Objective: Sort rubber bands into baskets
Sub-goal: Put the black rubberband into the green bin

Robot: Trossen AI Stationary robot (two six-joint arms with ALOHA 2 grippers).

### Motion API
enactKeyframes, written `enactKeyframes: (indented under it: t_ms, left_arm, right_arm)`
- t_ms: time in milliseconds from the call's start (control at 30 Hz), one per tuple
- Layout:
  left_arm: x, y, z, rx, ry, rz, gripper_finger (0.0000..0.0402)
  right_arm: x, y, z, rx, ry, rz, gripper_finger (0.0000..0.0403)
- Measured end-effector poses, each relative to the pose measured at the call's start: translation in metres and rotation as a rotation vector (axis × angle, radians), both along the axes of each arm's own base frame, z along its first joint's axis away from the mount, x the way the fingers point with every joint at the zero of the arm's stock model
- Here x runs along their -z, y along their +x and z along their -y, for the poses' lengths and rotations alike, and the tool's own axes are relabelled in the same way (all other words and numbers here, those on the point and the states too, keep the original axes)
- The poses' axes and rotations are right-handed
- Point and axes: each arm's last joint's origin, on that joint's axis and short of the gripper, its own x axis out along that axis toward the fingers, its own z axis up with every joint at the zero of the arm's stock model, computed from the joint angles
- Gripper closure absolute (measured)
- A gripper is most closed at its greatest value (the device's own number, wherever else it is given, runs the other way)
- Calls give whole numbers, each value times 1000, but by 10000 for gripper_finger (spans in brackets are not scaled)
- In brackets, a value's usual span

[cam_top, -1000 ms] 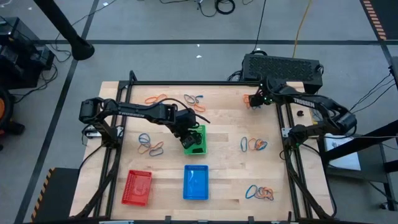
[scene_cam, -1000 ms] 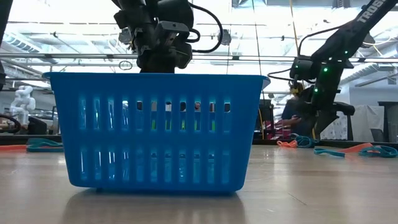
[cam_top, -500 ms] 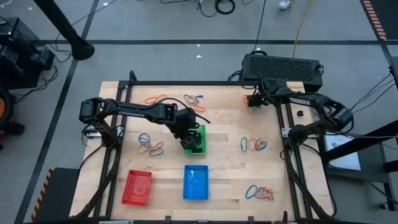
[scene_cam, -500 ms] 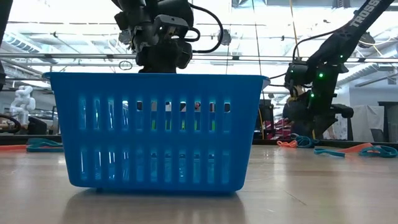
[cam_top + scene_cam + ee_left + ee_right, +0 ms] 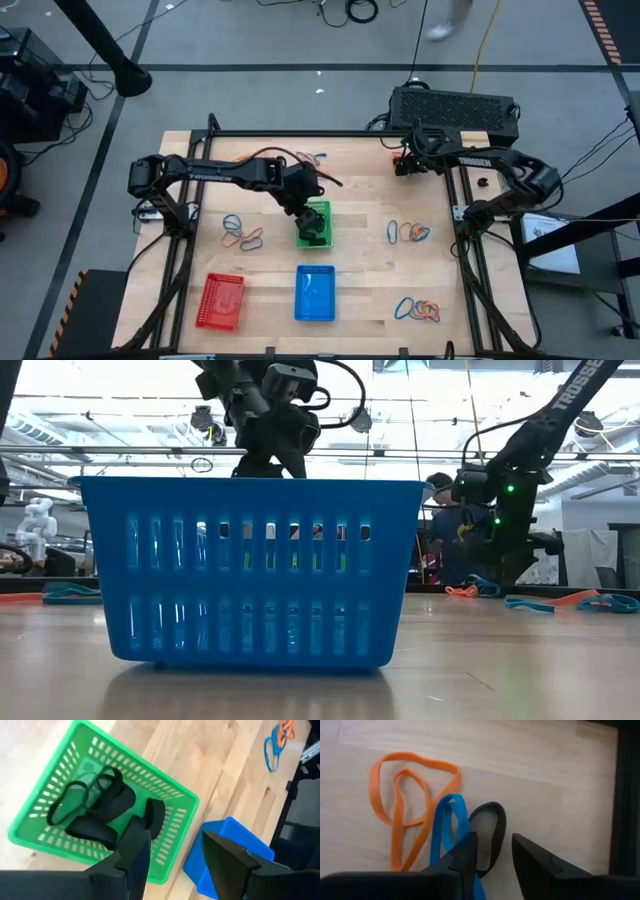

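The green basket (image 5: 315,224) stands mid-table with several black rubber bands (image 5: 95,805) lying in it. My left gripper (image 5: 303,188) (image 5: 175,857) is open and empty above the basket's near end. My right gripper (image 5: 402,164) (image 5: 490,852) is open at the table's far right corner, over a small heap of orange bands (image 5: 405,805), a blue band (image 5: 451,820) and a black band (image 5: 492,827). The blue basket (image 5: 315,293) and the red basket (image 5: 221,300) stand near the front edge. My right gripper's fingers (image 5: 465,852) come from above at the blue band and the black band. The blue band runs under one finger in the wrist view. I cannot tell whether the fingers touch either band.
More heaps of bands lie loose on the table: at the far edge (image 5: 255,158), at the left (image 5: 241,232), at the right (image 5: 408,232) and at the near right (image 5: 418,310). A black box (image 5: 455,108) sits beyond the far right corner. A person (image 5: 445,530) stands behind the table.
My left gripper has risen. My right gripper has come down a little at the far right corner. A person has come into view behind the table.
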Motion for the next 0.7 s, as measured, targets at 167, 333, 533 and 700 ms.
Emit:
enactKeyframes:
  t_ms: [167, 333, 533, 700]
  left_arm:
    - [0, 0, -1, -1, -1, -1, 219]
    - [0, 0, -1, 15, 8, 3, 219]
    - [1, -2, -1, 40, 21, -6, 219]
    - [1, -2, -2, 55, 34, 0, 219]
  right_arm:
    - [2, 2, -1, -8, 6, -9, 334]
    - [1, 2, -1, -45, -3, -26, 390]
    - [-9, -1, -2, -27, -63, -35, 397]
    - [-31, -7, -7, -27, -147, -8, 401]
